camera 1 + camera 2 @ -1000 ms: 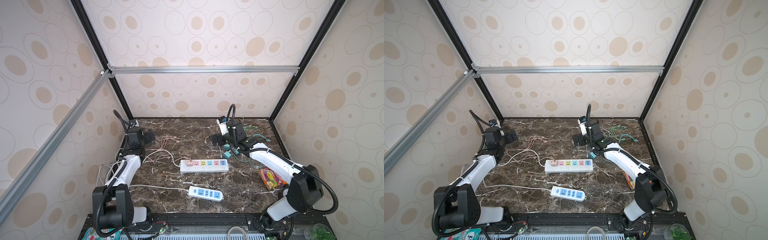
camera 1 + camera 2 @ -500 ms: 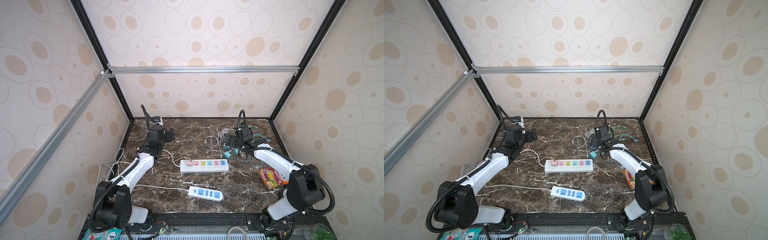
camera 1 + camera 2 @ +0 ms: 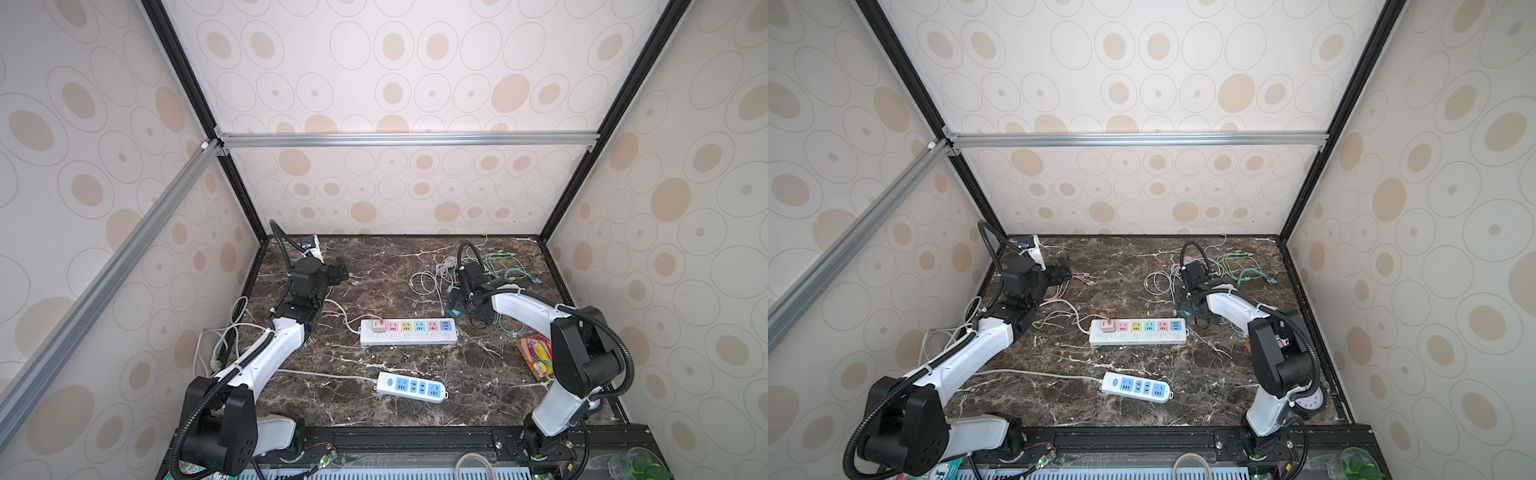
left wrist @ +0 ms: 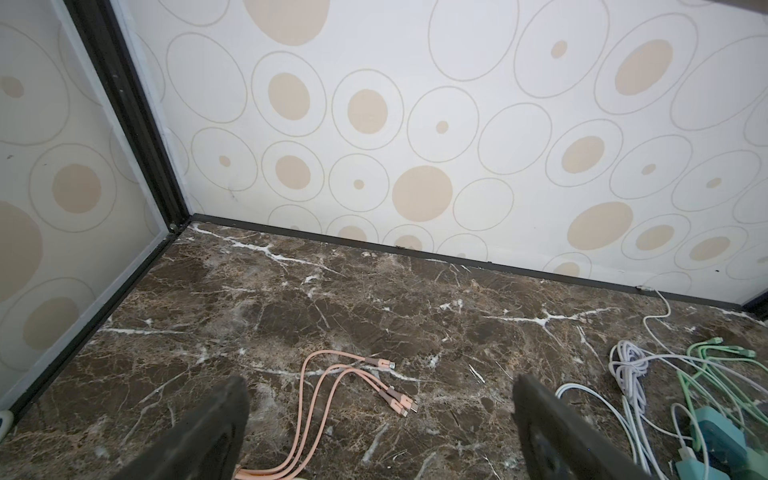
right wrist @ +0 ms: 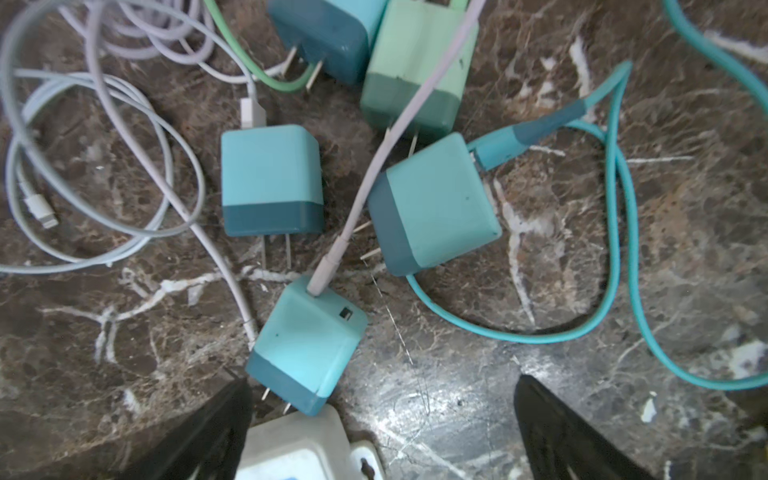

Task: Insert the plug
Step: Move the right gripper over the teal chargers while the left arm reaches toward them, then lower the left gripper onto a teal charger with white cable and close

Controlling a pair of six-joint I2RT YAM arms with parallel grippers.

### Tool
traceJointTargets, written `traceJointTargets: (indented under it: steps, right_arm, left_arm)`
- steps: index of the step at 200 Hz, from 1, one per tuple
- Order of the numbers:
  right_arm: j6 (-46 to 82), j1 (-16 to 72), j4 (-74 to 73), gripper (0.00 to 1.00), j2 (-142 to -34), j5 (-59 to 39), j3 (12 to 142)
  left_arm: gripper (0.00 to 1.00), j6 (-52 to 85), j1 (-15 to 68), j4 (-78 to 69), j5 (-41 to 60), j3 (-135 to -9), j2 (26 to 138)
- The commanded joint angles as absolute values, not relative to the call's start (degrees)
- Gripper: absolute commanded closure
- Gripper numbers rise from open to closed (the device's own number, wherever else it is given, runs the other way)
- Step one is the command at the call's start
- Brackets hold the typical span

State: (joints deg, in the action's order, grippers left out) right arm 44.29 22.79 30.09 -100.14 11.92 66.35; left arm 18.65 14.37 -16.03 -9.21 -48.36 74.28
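A white power strip [image 3: 409, 337] [image 3: 1138, 337] with coloured sockets lies mid-table in both top views, a pink plug [image 3: 377, 325] [image 3: 1106, 324] seated in its left socket. Several teal plugs lie by its right end; the nearest teal plug [image 5: 305, 345] has a lilac cable in it and its prongs point at the strip's end [image 5: 295, 449]. My right gripper [image 5: 382, 415] [image 3: 453, 301] hangs open over them, holding nothing. My left gripper [image 4: 380, 415] [image 3: 340, 270] is open at the back left, above the pink cable's connectors [image 4: 395, 399].
A second white strip with blue sockets [image 3: 411, 386] lies near the front. White and lilac cable loops [image 5: 83, 174] and teal and green cables [image 5: 615, 232] sprawl around the plugs. A snack packet [image 3: 534, 355] lies at the right edge. Walls close the back and sides.
The left gripper has swung from the left wall rightward along the back. The right gripper has come down from the back toward the plugs beside the strip's right end. Both stayed open.
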Motion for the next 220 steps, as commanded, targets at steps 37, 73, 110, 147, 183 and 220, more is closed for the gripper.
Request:
traceJointTargets:
  steps: [37, 73, 110, 147, 183, 220]
  right_arm:
    - [50.1, 22.0, 36.65, 0.01, -105.46, 15.7, 71.95]
    - [51.61, 19.22, 33.16, 0.02, -103.46, 12.16, 69.66]
    - [51.66, 13.61, 29.73, 0.0, -98.08, 8.14, 64.87]
    - [49.76, 8.59, 27.6, 0.0, -90.87, 8.56, 59.18]
    - [45.35, 6.0, 29.27, 0.0, -88.48, 9.25, 58.27]
    - [42.89, 5.37, 29.38, 0.0, -87.65, 9.73, 57.92]
  left_arm:
    - [0.02, 15.81, 27.82, -5.58, -18.0, -58.46, 79.96]
    - [0.02, 11.75, 40.59, -5.86, -15.14, -62.83, 86.4]
    - [0.02, 8.13, 46.57, -2.47, -4.35, -71.82, 97.86]
    - [0.08, 2.15, 51.13, 12.26, -0.32, -89.67, 113.42]
    - [0.2, 1.79, 53.0, 25.31, -0.91, -106.33, 127.9]
    - [0.27, 2.21, 53.09, 35.11, 1.5, -121.43, 138.34]
